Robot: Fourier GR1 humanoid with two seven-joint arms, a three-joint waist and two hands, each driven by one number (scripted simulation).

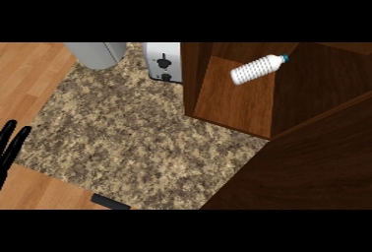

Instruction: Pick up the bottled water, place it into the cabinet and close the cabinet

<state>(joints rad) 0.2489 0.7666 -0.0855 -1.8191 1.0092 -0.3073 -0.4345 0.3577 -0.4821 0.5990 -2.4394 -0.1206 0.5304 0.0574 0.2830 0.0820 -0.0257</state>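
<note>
left hand (13, 142) open at left edge; one bottle (256, 69) in cabinet (240, 103).

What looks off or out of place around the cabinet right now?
The bottled water lies tilted on its side inside the open cabinet, not standing. The cabinet door is wide open. The left hand rests open at the left edge.

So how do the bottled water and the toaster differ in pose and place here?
The bottled water lies tilted on its side inside the cabinet; the toaster stands on the counter beside the cabinet. The bottle is white and ribbed with a blue cap; the toaster is smooth with black knobs. Both are pale.
</note>
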